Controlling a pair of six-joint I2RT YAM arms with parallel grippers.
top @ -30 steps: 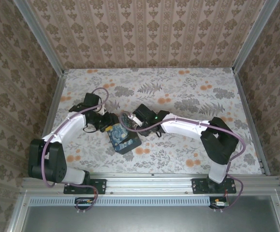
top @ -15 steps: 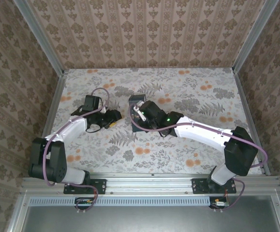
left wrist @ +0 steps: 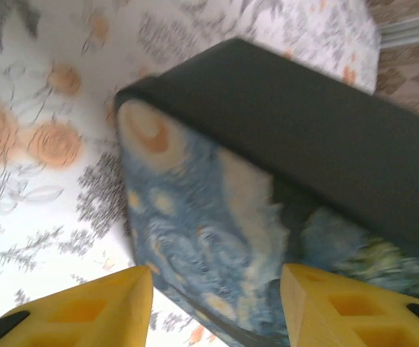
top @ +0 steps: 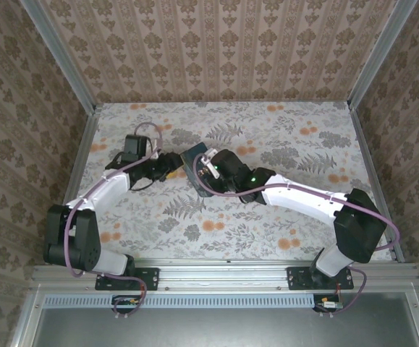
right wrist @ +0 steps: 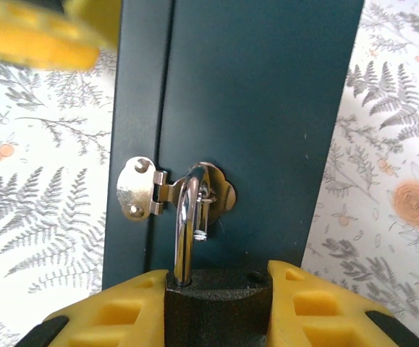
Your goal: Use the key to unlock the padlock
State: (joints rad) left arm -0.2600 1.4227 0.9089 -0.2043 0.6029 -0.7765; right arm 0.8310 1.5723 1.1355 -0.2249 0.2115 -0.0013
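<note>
My right gripper (right wrist: 218, 278) is shut on the dark-grey padlock (right wrist: 218, 311), its body squeezed between the yellow fingers. The chrome shackle (right wrist: 187, 217) stands pulled up, its short end free of the body, and still hooks through the brass hasp (right wrist: 138, 189) of the dark blue box (right wrist: 267, 94). From above, the box (top: 192, 157) sits between both grippers, the right gripper (top: 203, 168) on its near right. My left gripper (top: 171, 162) is open just left of it. The box's starry face (left wrist: 195, 210) spans the open left gripper (left wrist: 216, 278). The key is out of view.
The floral table (top: 281, 130) stretches free to the right and front. Patterned walls and aluminium posts (top: 86, 116) close in the back and sides. A yellow left finger (right wrist: 35, 32) shows at the box's far left edge.
The box has gone from the table's near middle to farther back. My right arm has moved up with the padlock. My left gripper swung away from me, staying beside the box.
</note>
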